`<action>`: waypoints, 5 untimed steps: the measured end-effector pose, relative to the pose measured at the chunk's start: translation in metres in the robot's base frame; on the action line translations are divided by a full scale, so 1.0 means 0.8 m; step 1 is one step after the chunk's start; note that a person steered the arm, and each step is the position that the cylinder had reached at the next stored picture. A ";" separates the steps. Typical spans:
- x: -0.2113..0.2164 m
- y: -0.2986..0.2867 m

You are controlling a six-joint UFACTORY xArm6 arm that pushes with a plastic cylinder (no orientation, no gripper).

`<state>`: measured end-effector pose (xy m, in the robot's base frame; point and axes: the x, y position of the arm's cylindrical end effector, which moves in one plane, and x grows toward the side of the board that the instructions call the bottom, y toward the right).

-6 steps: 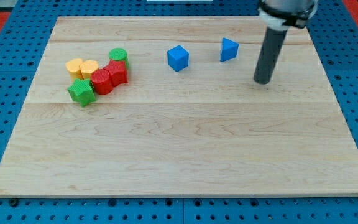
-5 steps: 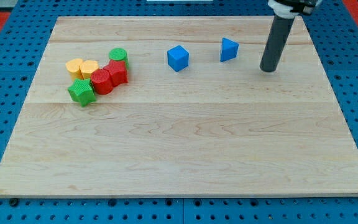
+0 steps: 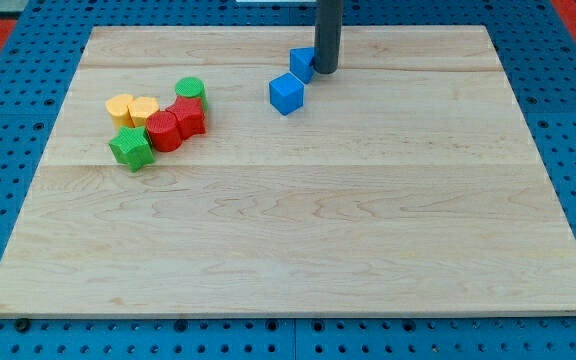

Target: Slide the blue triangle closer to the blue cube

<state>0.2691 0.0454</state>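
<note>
My tip (image 3: 325, 71), the lower end of the straight dark rod, rests on the pale wooden board (image 3: 298, 240) near the view's top, pressed against the right side of the small blue triangle block (image 3: 301, 62); the rod has no jaws and grasps nothing, it only bears against that block. The blue triangle block lies just above and slightly right of the blue cube (image 3: 286, 94), so close that the two look to be touching at a corner, though I cannot tell for sure. Well apart, toward the view's left, sits a tight cluster: two yellow blocks (image 3: 131, 110) side by side, a green round block (image 3: 190, 90) above two red blocks (image 3: 176, 124) whose shape is hard to make out, and a green star-like block (image 3: 130, 148) at the cluster's lower left. The board lies on a blue perforated surface (image 3: 8, 130).
</note>
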 end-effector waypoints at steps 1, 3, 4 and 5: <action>-0.032 0.000; -0.016 -0.063; -0.007 -0.098; 0.036 -0.104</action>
